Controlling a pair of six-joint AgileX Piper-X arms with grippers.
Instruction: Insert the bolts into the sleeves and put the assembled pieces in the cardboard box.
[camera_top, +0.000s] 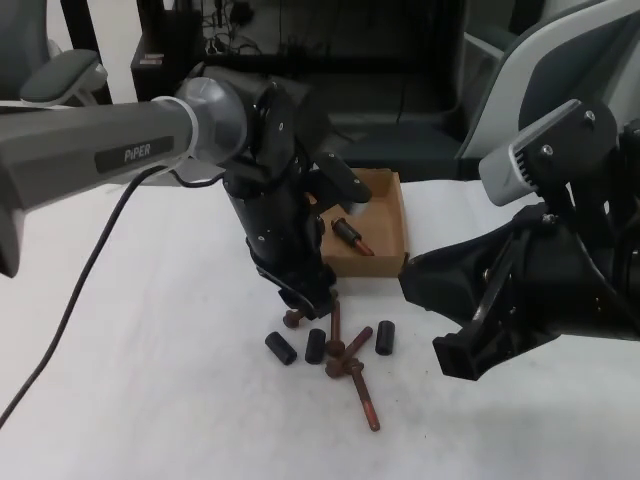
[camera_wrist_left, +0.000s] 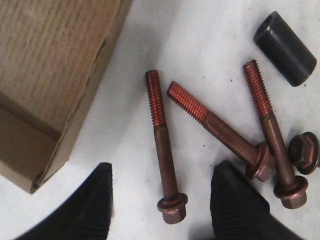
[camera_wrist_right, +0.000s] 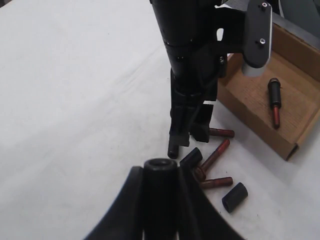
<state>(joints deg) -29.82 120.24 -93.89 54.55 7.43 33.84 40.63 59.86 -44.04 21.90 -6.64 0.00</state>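
While one assembled piece lies boxed at centre, loose bolts remain; left gripper spread empty, right gripper clasping sleeve.

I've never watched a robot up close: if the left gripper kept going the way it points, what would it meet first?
Most likely the bolt lying straight ahead of the left gripper, between its open fingers; those would reach the table either side. Depth is unclear.
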